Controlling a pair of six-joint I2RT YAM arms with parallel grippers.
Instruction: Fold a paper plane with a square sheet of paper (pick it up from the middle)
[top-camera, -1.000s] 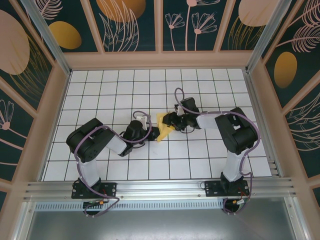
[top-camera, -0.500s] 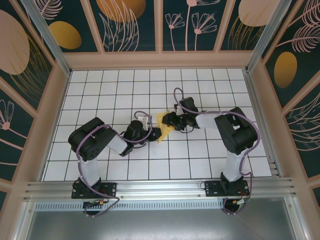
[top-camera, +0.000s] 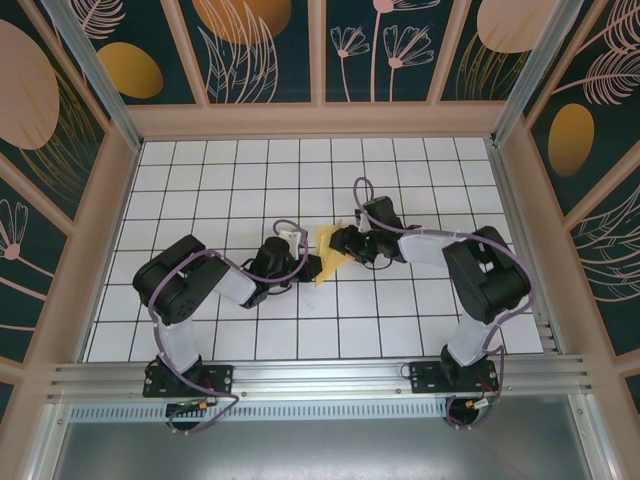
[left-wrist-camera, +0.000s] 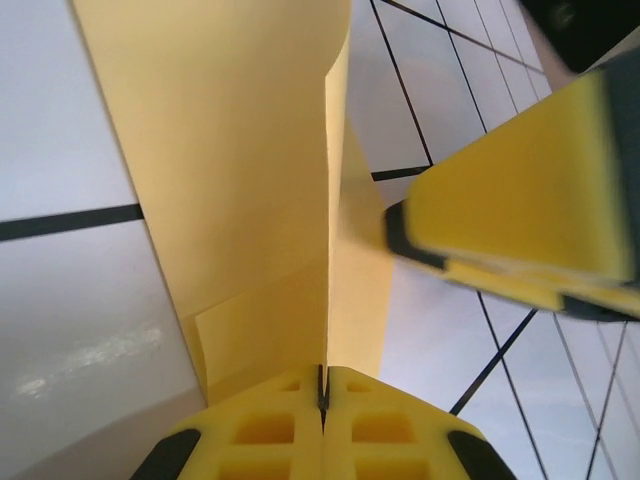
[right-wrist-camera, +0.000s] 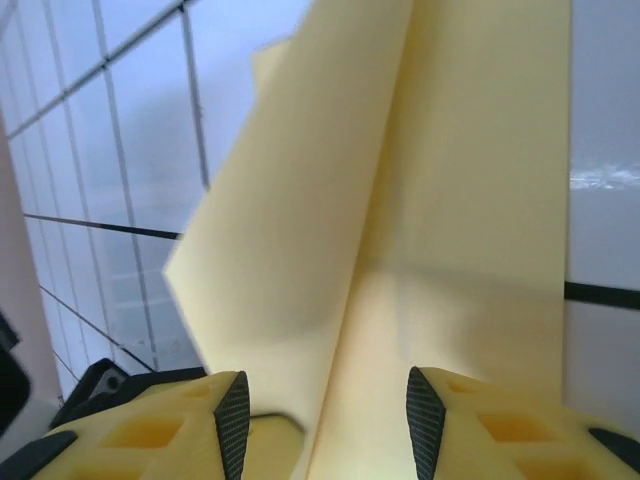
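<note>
Left wrist camera: the left arm's fingers (left-wrist-camera: 270, 435) clamp together on the creased thin yellow paper sheet (left-wrist-camera: 240, 150) at mid white tiled surface (top-camera: 200, 180), seemingly anchoring it, while the right arm's fingers (right-wrist-camera: 480, 420) stand apart astride its fold.

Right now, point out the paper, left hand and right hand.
paper (left-wrist-camera: 230, 150): left wrist view, broad left flap.
left hand (left-wrist-camera: 323, 388): left wrist view, between its shut fingertips.
right hand (right-wrist-camera: 328, 415): right wrist view, gap between fingertips.
</note>
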